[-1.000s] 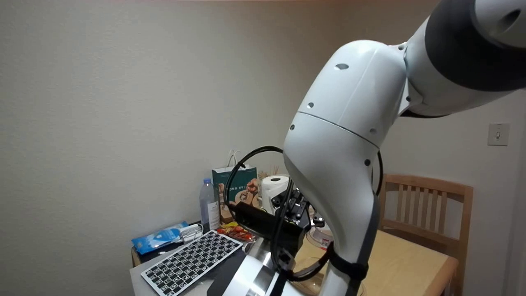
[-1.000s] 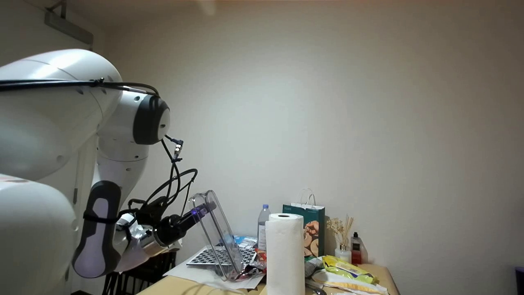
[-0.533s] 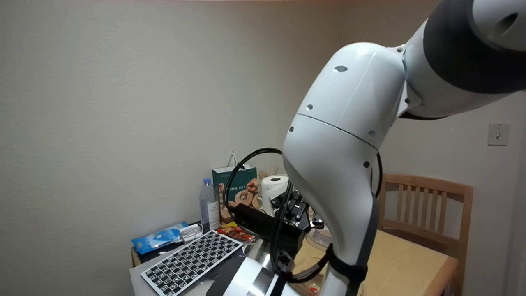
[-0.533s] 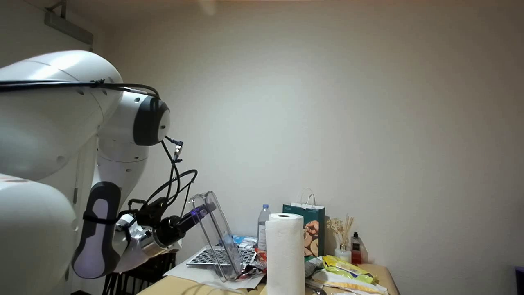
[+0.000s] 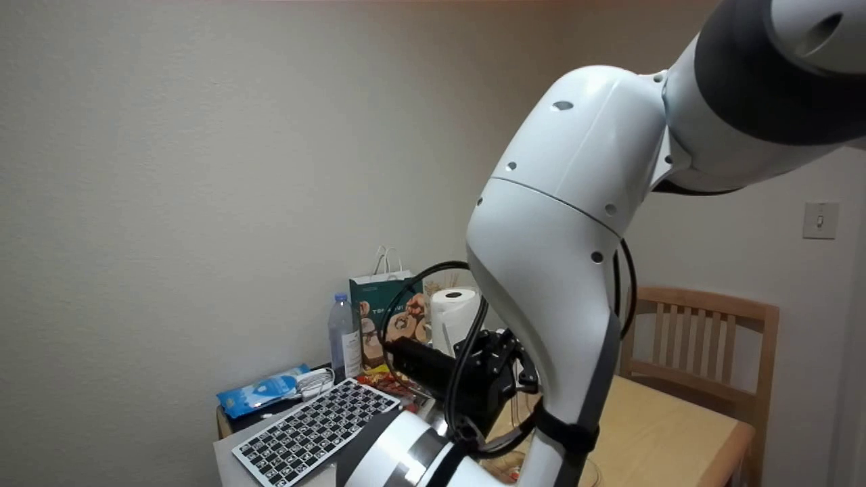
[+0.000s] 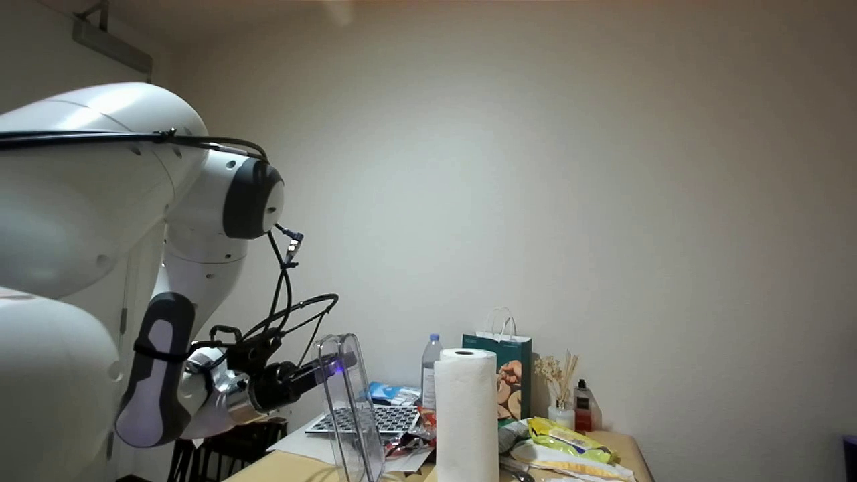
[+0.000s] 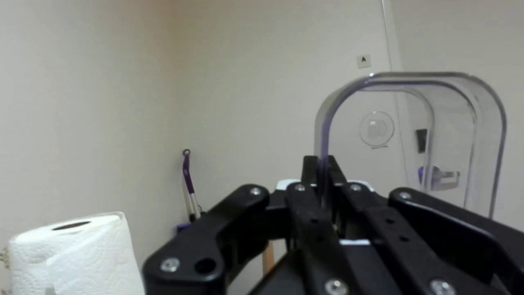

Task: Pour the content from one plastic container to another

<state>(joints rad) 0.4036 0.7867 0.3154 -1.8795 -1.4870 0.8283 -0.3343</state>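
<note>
A clear plastic container (image 6: 353,408) with rounded corners hangs steeply over the table, its lower end cut off by the frame. My gripper (image 6: 340,363) is shut on one of its walls, and a thin edge of it runs between the black fingertips in the wrist view. There the container (image 7: 434,75) reaches up and to the right of the gripper (image 7: 322,176). In an exterior view the arm covers most of it. Low behind the arm, a clear curved shape with a small red bit (image 5: 515,473) shows on the table; whether it is the other container I cannot tell.
A paper towel roll (image 6: 466,415) stands beside the held container. Further back are a water bottle (image 5: 344,338), a green paper bag (image 5: 372,297), a checkered board (image 5: 314,433) and red packets (image 5: 385,383). A yellow packet (image 6: 569,442) and a wooden chair (image 5: 703,375) flank the table (image 5: 670,433).
Over the last half second the gripper has lowered a little and turned. The held container has swung from a slant to nearly vertical, its lower end dropping out of the frame.
</note>
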